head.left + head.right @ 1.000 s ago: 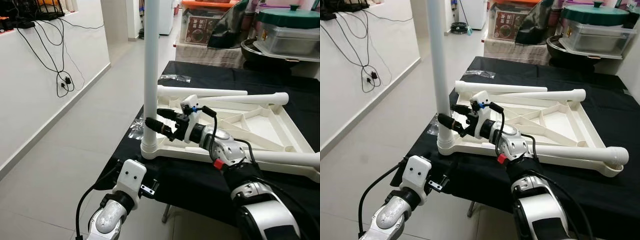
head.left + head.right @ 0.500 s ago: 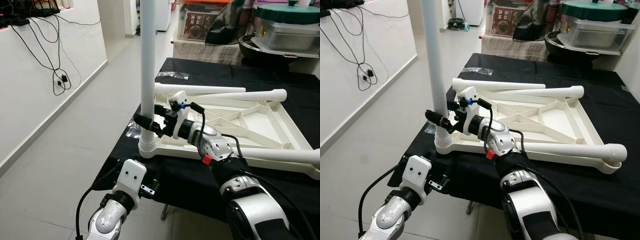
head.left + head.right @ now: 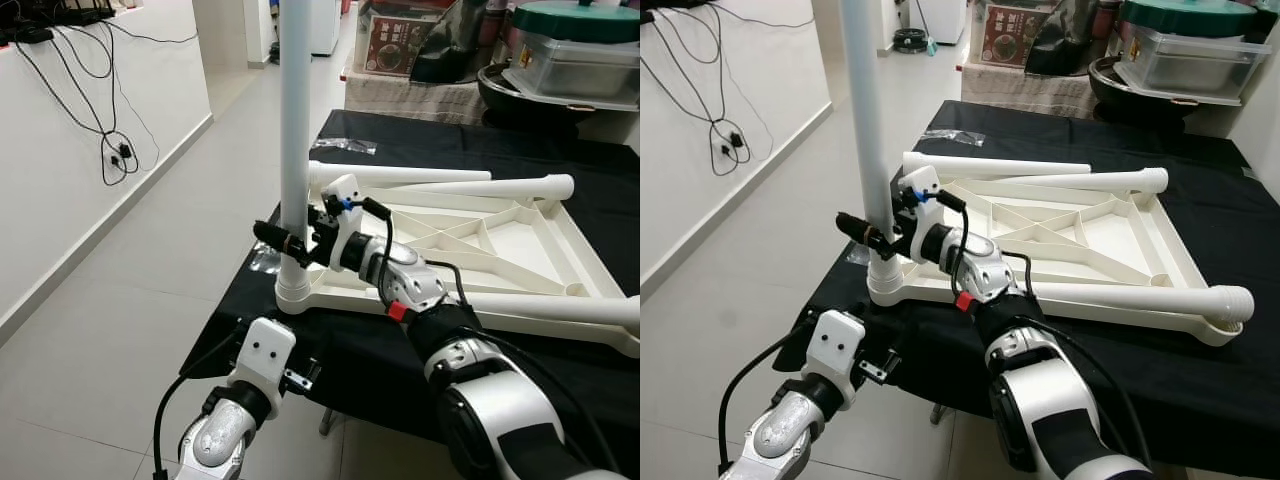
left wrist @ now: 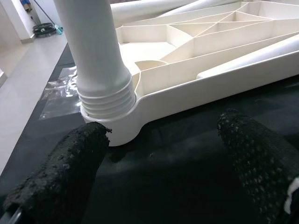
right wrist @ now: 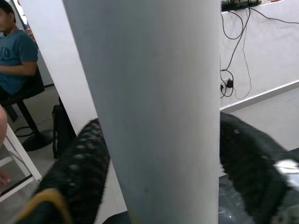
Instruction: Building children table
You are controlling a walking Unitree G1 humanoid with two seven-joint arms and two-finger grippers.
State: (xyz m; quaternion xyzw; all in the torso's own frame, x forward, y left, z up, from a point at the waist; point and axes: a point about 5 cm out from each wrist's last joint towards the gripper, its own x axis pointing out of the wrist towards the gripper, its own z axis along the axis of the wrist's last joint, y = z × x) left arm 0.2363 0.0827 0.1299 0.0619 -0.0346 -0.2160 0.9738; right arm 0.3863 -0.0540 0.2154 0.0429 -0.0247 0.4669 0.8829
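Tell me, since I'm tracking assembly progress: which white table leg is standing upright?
The leg at the tabletop's near-left corner, between the right tool's fingers; the others lie flat.

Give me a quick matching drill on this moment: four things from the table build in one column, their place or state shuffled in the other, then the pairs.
Things
1. upright leg
2. right gripper
3. left gripper
4. tabletop frame

States
A. lying upside down on the black cloth
B. open, low by the threaded corner socket
C. standing in the frame's near corner
D. fingers on either side of the upright leg

Pairs: 1-C, 2-D, 3-B, 4-A
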